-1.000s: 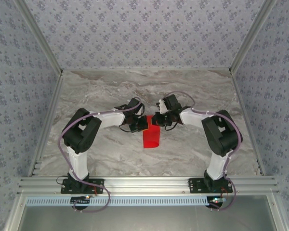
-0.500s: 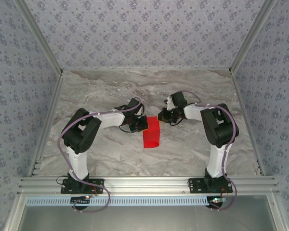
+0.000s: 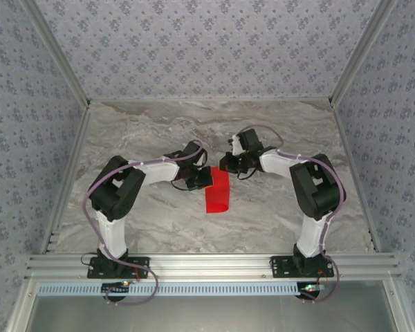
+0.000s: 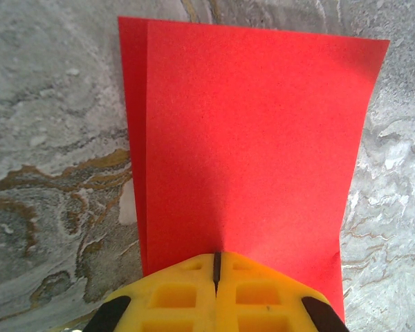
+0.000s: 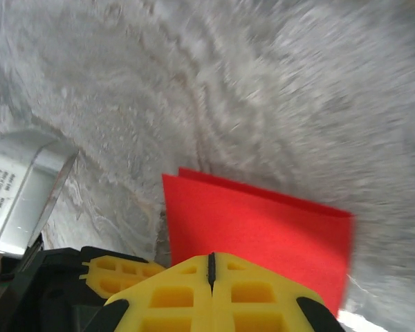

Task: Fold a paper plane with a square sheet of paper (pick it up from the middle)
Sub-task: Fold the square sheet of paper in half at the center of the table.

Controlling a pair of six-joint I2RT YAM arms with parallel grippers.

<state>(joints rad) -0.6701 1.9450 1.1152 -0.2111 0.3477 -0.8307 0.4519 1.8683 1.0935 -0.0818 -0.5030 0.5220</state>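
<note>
The square sheet of paper point(image 3: 218, 197) is bright red and lies on the marble table, folded in half into a narrow rectangle. The under layer peeks out along one long edge point(image 4: 133, 138). No paper plane is in view. My left gripper point(image 3: 203, 178) is shut, its yellow tips point(image 4: 216, 254) down on the sheet's far left part. My right gripper point(image 3: 225, 164) is shut too, hovering at the sheet's far end with nothing between its jaws point(image 5: 211, 256). The red sheet point(image 5: 263, 221) lies just beyond it.
The grey marble tabletop point(image 3: 159, 131) is walled by patterned panels, with an aluminium rail point(image 3: 207, 263) along the near edge. The left gripper's yellow finger point(image 5: 117, 270) shows close beside my right gripper.
The right gripper swung off to the right away from the sheet, then came back left to its far end. The left arm and the sheet have stayed put.
</note>
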